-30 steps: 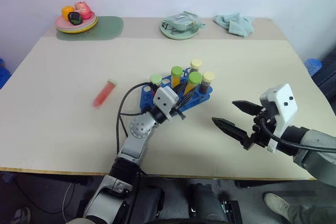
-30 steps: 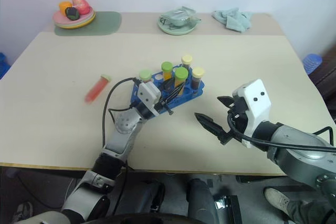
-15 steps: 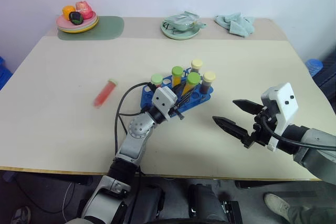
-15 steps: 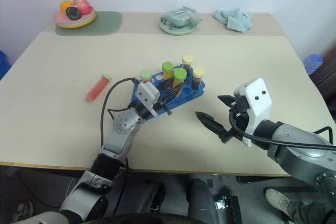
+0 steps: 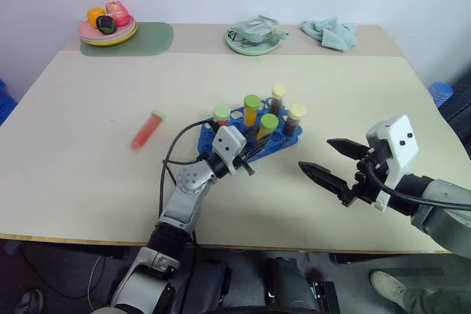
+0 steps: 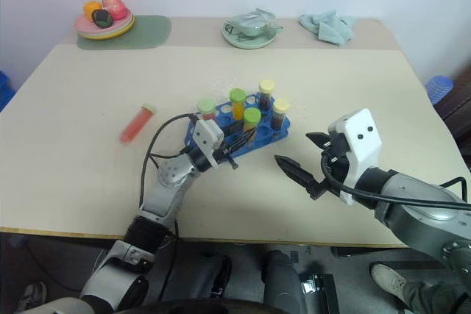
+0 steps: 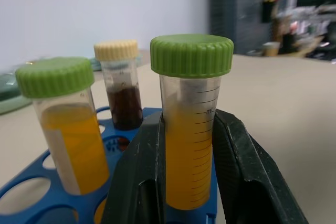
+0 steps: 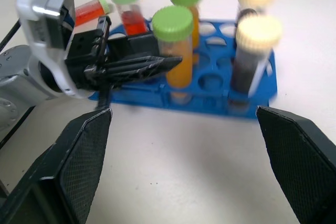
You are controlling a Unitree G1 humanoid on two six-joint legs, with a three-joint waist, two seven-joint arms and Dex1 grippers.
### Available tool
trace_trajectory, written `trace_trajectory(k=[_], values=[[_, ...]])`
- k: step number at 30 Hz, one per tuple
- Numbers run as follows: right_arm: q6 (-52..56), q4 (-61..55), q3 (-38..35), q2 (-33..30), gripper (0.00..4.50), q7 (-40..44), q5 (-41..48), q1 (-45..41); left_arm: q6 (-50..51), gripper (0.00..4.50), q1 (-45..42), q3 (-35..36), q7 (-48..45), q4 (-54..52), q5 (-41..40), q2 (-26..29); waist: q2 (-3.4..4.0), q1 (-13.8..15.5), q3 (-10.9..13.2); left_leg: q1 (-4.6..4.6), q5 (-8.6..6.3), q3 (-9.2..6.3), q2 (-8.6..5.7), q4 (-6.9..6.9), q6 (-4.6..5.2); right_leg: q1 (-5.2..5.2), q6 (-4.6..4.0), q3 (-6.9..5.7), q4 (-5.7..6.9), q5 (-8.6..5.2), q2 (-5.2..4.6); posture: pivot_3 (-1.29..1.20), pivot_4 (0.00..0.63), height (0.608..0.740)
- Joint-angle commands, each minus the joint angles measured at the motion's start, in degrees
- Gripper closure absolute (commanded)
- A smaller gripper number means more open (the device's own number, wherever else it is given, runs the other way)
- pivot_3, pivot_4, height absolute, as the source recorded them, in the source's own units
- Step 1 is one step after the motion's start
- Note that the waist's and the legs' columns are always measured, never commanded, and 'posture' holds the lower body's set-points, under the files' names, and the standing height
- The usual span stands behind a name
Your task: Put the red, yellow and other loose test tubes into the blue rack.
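left gripper [image 7: 190,182] sits at the near edge of the blue rack [image 5: 243,137], its two black fingers [image 7: 142,182] standing either side of a green-capped yellow tube [image 7: 190,129]; the tube stands upright in a hole, and the fingers lie right against its sides, though i cannot tell whether they are pressing or have let go. four more tubes stand upright in the rack: a red one [image 5: 222,116] with a green cap at the left end, another yellow one [image 5: 252,109] with a green cap behind, and two dark brown ones [image 5: 295,119] with pale yellow caps toward the right end. one red tube [image 5: 147,130] lies loose on its side on the table [image 5: 88,108], well to the left of the rack. right gripper [image 5: 331,161] hovers over the table right of the rack, fingers spread wide with nothing between them. along the far edge sit a plate of toy food [image 5: 107,31], a green plate [image 5: 255,40] with a clear packet and a blue cloth [image 5: 329,32].
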Motion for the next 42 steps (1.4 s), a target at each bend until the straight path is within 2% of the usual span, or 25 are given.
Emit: trace_trajectory(k=[1,3,6,13,19,22,25,31,35,39,42], values=[[-1.46,-0.96,-0.49,-0.17,0.00,0.03,0.19,-0.62,0.68,1.39,0.66,0.37,0.54,-1.32,-0.21,-0.09,0.00,0.01,0.00,0.00,0.00,0.00,0.00,0.00,0.00,0.00,0.00,0.00,0.00,0.00,0.00,0.00,0.150,0.740],[-1.51,-0.85,-0.52,-0.08,0.00,0.26,-0.09,-0.49,0.30,0.36,0.89,0.77,0.63,-2.63,-0.15,0.63,0.00,-0.08,0.00,0.00,0.00,0.00,0.00,0.01,-0.01,0.00,0.00,0.00,0.01,0.00,0.00,0.00,0.150,0.740],[-1.66,-0.49,-0.51,0.05,0.00,0.86,-0.69,-0.35,0.40,0.36,1.94,1.27,-1.71,-5.69,-1.85,2.96,0.00,-0.13,0.01,0.01,0.00,0.00,0.01,0.00,-0.01,0.00,0.00,0.01,0.02,0.00,0.01,0.00,0.150,0.740],[-2.25,1.39,1.66,0.62,0.00,3.71,-3.74,-1.80,5.56,0.36,7.25,4.54,-9.98,-16.21,-8.34,13.81,0.05,-0.12,0.03,0.00,0.00,0.01,0.02,-0.01,-0.01,-0.02,0.00,0.01,0.02,0.00,0.02,0.00,0.150,0.740],[-2.31,5.69,8.55,2.91,0.00,7.27,-7.94,-9.22,13.91,0.36,9.83,13.19,-16.76,-19.99,-19.11,24.17,0.16,-0.38,0.10,0.01,0.00,0.02,0.06,-0.05,-0.02,-0.06,-0.02,0.01,0.01,-0.01,0.05,0.00,0.150,0.740],[-2.11,7.68,9.93,3.59,0.00,9.70,-10.12,-11.27,16.26,0.36,10.32,15.77,-18.25,-20.90,-21.33,26.88,0.20,-0.13,0.13,-0.01,-0.01,0.02,0.06,-0.05,-0.01,-0.06,-0.02,-0.01,0.01,-0.01,0.05,0.00,0.150,0.740],[-2.19,9.58,10.95,3.99,0.00,12.62,-12.53,-12.70,19.76,0.36,11.71,21.43,-18.40,-21.19,-23.56,31.67,0.19,-0.24,0.14,-0.02,-0.03,0.03,0.06,-0.09,0.03,-0.05,-0.02,-0.01,-0.08,-0.01,0.04,0.00,0.150,0.740],[-2.89,12.82,13.55,5.96,0.00,18.22,-17.79,-14.57,31.11,0.36,20.00,30.06,-26.13,-18.06,-26.97,46.59,0.23,-1.50,0.17,0.04,0.04,0.07,0.08,-0.61,-0.09,-0.21,-0.04,0.02,-0.22,-0.01,0.04,0.00,0.150,0.740],[-3.28,14.74,14.61,7.34,0.00,21.55,-21.07,-15.55,35.04,0.36,22.25,32.45,-29.41,-13.96,-26.17,52.70,0.27,-1.54,0.20,0.05,0.05,0.07,0.09,-0.64,-0.11,-0.21,-0.05,0.02,-0.20,0.00,0.04,0.00,0.150,0.740],[-3.79,16.00,14.93,8.17,0.00,24.52,-23.68,-15.46,41.51,0.36,12.64,34.87,-22.01,-12.00,-26.27,55.36,0.08,-1.09,0.30,0.04,0.05,0.02,0.09,-0.62,-0.11,-0.18,-0.05,-0.04,-0.19,0.00,0.03,0.00,0.150,0.740],[-3.93,16.34,14.59,8.69,0.00,26.19,-25.10,-15.02,49.94,0.36,4.88,31.31,-18.21,-11.94,-24.95,57.85,0.02,-1.48,0.34,0.02,0.07,-0.01,0.09,-0.62,-0.15,-0.19,-0.06,-0.05,-0.18,0.01,0.03,0.00,0.150,0.740]])
